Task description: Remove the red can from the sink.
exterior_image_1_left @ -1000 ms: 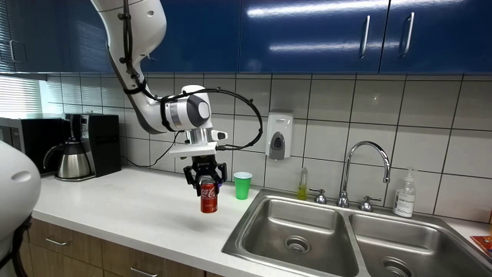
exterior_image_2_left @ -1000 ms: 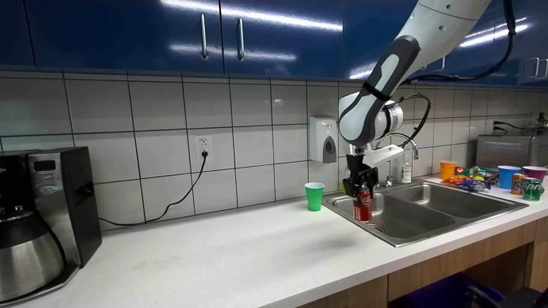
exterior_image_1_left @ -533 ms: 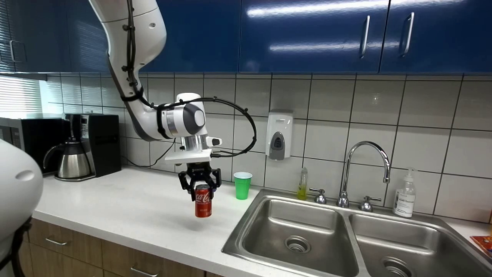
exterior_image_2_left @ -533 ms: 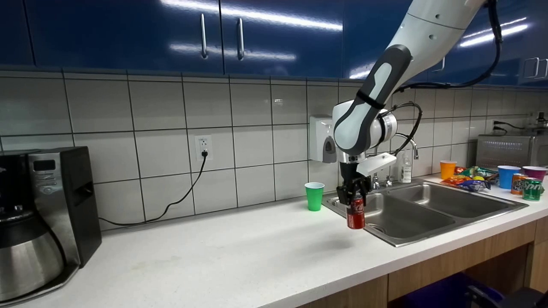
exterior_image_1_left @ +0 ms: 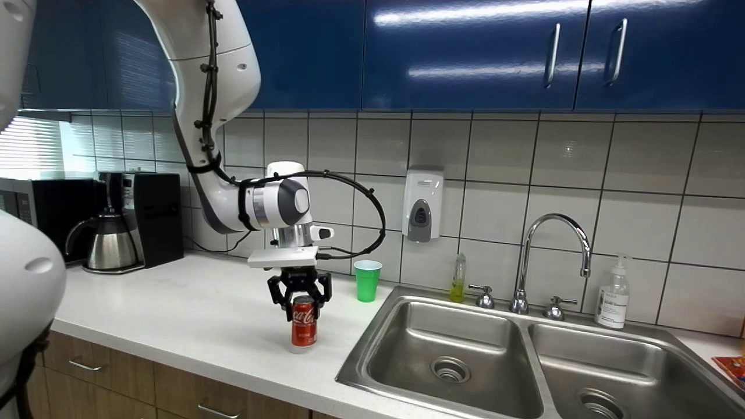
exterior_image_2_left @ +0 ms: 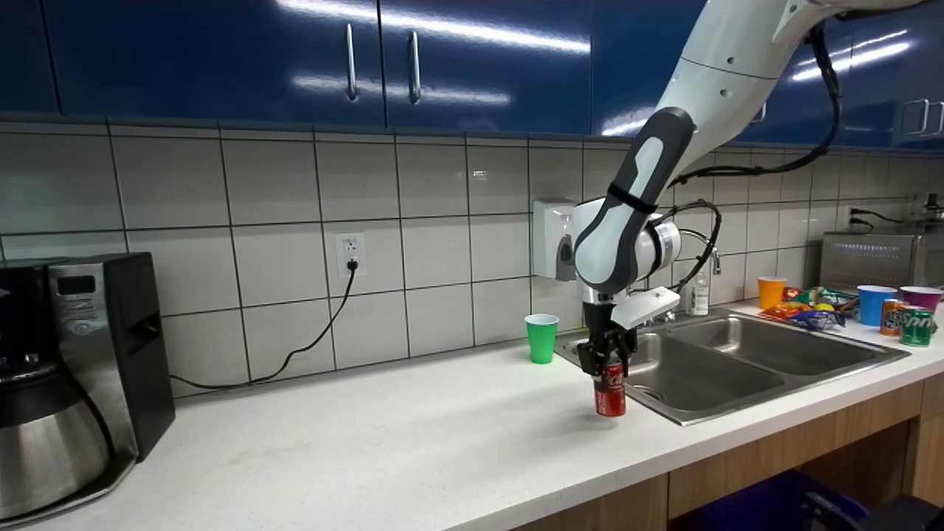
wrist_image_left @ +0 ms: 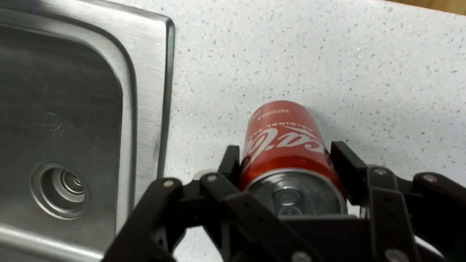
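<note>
Closest in the wrist view sits the gripper [wrist_image_left: 288, 167], its black fingers [wrist_image_left: 349, 171] clasped around the upper part of the red can [wrist_image_left: 285, 127], one pressing on each side, with the silvery top turned toward the camera. The can is upright and outside the sink [wrist_image_left: 147, 80], held over the speckled white countertop [wrist_image_left: 211, 65] beside the steel rim — whether its base touches the surface I cannot tell. In that same view the sink lies to the left of the can, a strip of countertop between them. In both exterior views the white arm [exterior_image_1_left: 233, 75] reaches down to the gripper from above. Farther back, a green cup [exterior_image_1_left: 366, 283] stands upright near the sink's back corner, close to the tiled wall [exterior_image_1_left: 573, 151]. Along the sink's back ledge, in an exterior view, come a bottle with yellow liquid [exterior_image_1_left: 458, 286], the curved chrome faucet [exterior_image_1_left: 523, 262] and a clear pump bottle [exterior_image_1_left: 614, 299]. A white dispenser [exterior_image_1_left: 423, 198] is mounted on the wall behind, and blue cabinets [exterior_image_1_left: 454, 43] hang over it. Farthest off, past the sink in an exterior view — an orange cup [exterior_image_2_left: 771, 293], snack bags [exterior_image_2_left: 815, 320], a blue cup [exterior_image_2_left: 875, 306], an orange can [exterior_image_2_left: 892, 318] and a green can [exterior_image_2_left: 917, 328] on the countertop
</note>
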Controlling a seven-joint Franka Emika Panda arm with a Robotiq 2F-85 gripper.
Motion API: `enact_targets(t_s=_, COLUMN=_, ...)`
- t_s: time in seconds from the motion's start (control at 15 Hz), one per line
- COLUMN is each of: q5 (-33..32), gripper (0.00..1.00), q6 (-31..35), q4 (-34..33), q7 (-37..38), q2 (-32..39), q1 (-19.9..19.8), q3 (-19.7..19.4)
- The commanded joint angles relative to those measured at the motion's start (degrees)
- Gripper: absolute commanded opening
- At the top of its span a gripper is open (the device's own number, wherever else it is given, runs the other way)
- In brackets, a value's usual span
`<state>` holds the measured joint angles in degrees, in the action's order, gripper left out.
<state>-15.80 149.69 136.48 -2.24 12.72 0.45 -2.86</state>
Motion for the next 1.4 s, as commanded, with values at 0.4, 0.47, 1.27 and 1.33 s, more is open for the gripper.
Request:
enact_targets(t_s=0.4, q5=-2.0, gripper=0.41, q6=3.5, q4=-0.5, q7=3.8, q2=2.4, q1=1.7, q3=-1.2)
enact_targets(t_s=0.47, q5=-2.1, gripper=0.41, q6=3.8, q4=-0.5, q7=3.9, q2=2.6, q1=1.8, q3=-1.3)
enact_targets(t_s=1.27, q5=-3.3, gripper=1.00, q6=2.1, q4=-0.2, q7=4.2, q2=0.7, q1=2.6, q3=-2.0)
enact_targets(t_s=1.33, q5=-3.7, gripper=1.00, q6=2.0, q4=-0.1, q7=4.3, q2=0.1, q1=2.7, q3=-2.0)
